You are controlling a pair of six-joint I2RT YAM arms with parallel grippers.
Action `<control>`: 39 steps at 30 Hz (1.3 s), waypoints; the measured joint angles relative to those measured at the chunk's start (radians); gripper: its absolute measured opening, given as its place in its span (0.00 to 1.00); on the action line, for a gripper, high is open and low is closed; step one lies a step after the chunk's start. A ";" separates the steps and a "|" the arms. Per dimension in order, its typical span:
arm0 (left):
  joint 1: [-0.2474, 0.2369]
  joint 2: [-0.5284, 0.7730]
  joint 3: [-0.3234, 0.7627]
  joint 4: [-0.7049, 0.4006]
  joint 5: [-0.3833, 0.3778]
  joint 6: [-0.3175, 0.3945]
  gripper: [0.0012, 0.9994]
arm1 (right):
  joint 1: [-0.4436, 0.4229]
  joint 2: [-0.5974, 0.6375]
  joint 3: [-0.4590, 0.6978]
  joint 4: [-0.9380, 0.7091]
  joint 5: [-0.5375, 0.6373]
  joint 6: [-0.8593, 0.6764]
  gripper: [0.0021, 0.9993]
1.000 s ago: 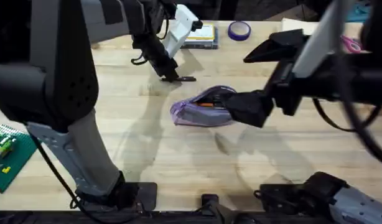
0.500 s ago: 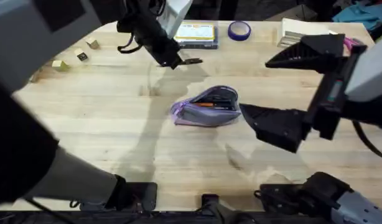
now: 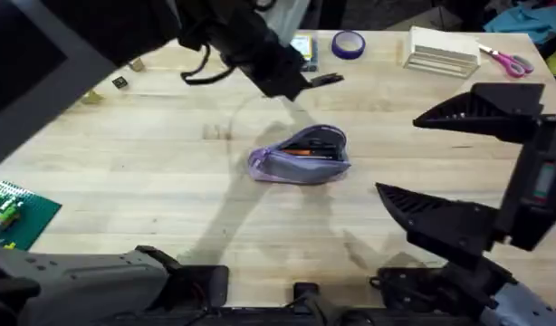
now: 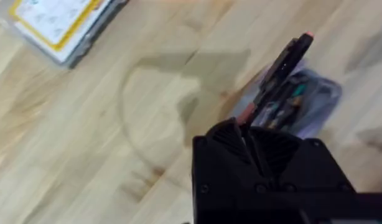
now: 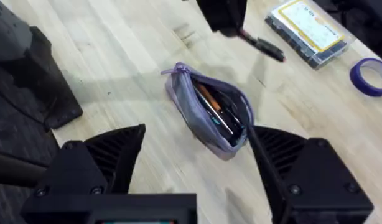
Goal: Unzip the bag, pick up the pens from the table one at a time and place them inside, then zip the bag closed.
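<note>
The left end effector (image 3: 301, 83) is hanging above the far side of the desk (image 3: 151, 172), its fingers pinched together on a black pen (image 3: 325, 80) that is pointing out toward the bag (image 3: 301, 156); in the left wrist view the pen (image 4: 278, 71) is lining up over the open pouch (image 4: 303, 99). At the middle of the desk the bag is lying unzipped, its mouth gaping, with an orange pen (image 5: 209, 99) and other dark pens already sitting inside. On the right, the right end effector (image 3: 459, 163) is hovering just beside the bag with its fingers spread wide apart, gripping nothing. Judging from this, the unzipping is done and the loading is well along; dropping in the carried pen and zipping up are remaining.
</note>
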 joint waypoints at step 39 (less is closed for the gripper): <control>-0.231 0.274 0.000 -0.153 -0.142 -0.148 0.04 | 0.000 -0.022 0.000 0.003 0.000 0.002 1.00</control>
